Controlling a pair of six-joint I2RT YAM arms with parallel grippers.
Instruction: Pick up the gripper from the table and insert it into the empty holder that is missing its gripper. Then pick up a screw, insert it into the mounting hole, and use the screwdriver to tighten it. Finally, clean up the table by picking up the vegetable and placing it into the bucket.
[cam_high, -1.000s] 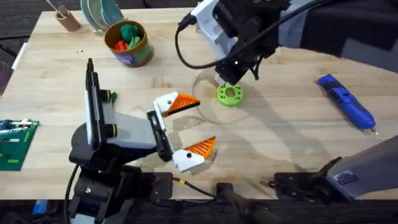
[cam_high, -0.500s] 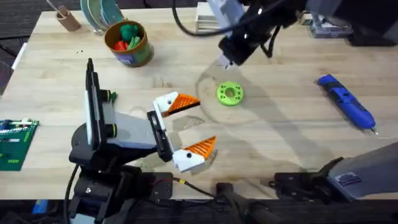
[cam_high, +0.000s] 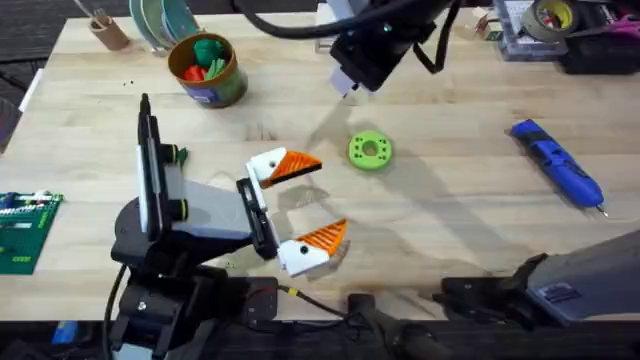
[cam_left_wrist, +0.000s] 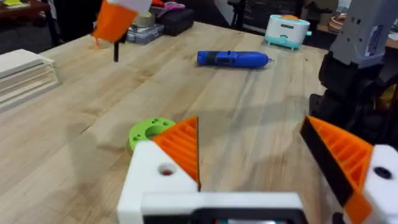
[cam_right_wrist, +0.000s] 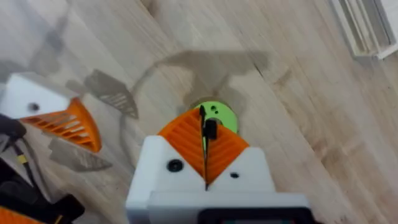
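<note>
My right gripper (cam_high: 345, 82) hangs over the far middle of the table, shut on a small black screw (cam_right_wrist: 209, 129) that sticks out between its orange pads. My left gripper (cam_high: 300, 205) rests low near the front, open, and both of its white fingers carry orange tips. One finger shows a mounting hole (cam_left_wrist: 165, 170). The once-loose gripper finger is in the holder on my left gripper. At the right lies the blue screwdriver (cam_high: 558, 175). A small dark green vegetable (cam_high: 179, 153) peeks out beside my left arm. The bucket (cam_high: 228, 86) stands far left with green and red toys inside.
A bright green flat ring (cam_high: 370, 151) lies below the right gripper. A circuit board (cam_high: 20, 232) sits at the left edge. A wooden cup (cam_high: 108, 32) and plates (cam_high: 165, 20) stand at the far left, and tape and boxes (cam_high: 548, 18) at the far right.
My right gripper has lifted off the green ring and moved away toward the table's far side and slightly left, with the screw still between its pads. The left arm has not moved.
</note>
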